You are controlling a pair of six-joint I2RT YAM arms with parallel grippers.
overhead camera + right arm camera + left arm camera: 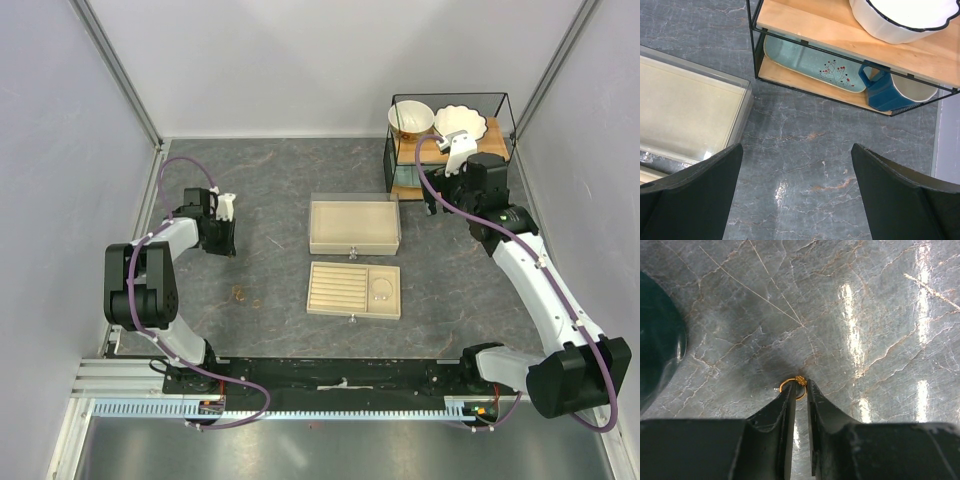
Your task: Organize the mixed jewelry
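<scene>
one gold ring [799, 381] sits between the left gripper's [800, 388] narrowly parted tips.

We see a tiny gold ring [800, 381] with a small knot, not yet nipped, lying between the left end effector's [799, 389] tips, low centre of its wrist view. Overhead, gold-brown bits [239, 293] lie left of centre.

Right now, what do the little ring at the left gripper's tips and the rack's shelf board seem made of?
Small ring: likely gold-toned metal, shiny yellow glint; plated or solid, unclear. Shelf board: looks like pale wood, matte, faint grain.
</scene>
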